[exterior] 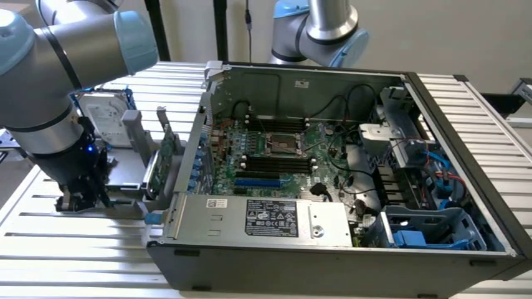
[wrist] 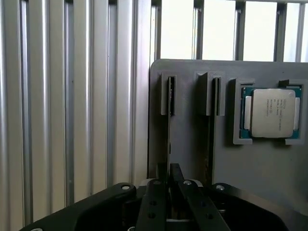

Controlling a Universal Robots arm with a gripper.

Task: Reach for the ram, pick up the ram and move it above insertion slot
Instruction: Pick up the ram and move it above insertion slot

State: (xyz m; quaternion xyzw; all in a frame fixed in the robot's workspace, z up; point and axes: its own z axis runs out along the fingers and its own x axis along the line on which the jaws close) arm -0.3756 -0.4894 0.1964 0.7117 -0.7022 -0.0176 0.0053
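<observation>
The ram [wrist: 169,126] is seen edge-on, a thin dark stick standing in a slot of the grey holder [wrist: 269,168]. My gripper [wrist: 174,169] is right over its near end, and the two black fingers [wrist: 153,204] have come together on the stick. The ram still sits in its slot. A second thin stick [wrist: 211,120] stands in the slot beside it. In the exterior view my gripper [exterior: 79,198] is low at the holder [exterior: 124,208], left of the open computer case [exterior: 332,249]. The black memory slots [exterior: 278,164] lie on the motherboard inside.
A processor chip [wrist: 272,113] rests in a pocket of the holder. A green expansion card [exterior: 166,149] and a silver hard drive [exterior: 104,118] stand near my arm. The case wall [exterior: 189,156] rises between holder and motherboard. A second arm [exterior: 320,31] is at the back.
</observation>
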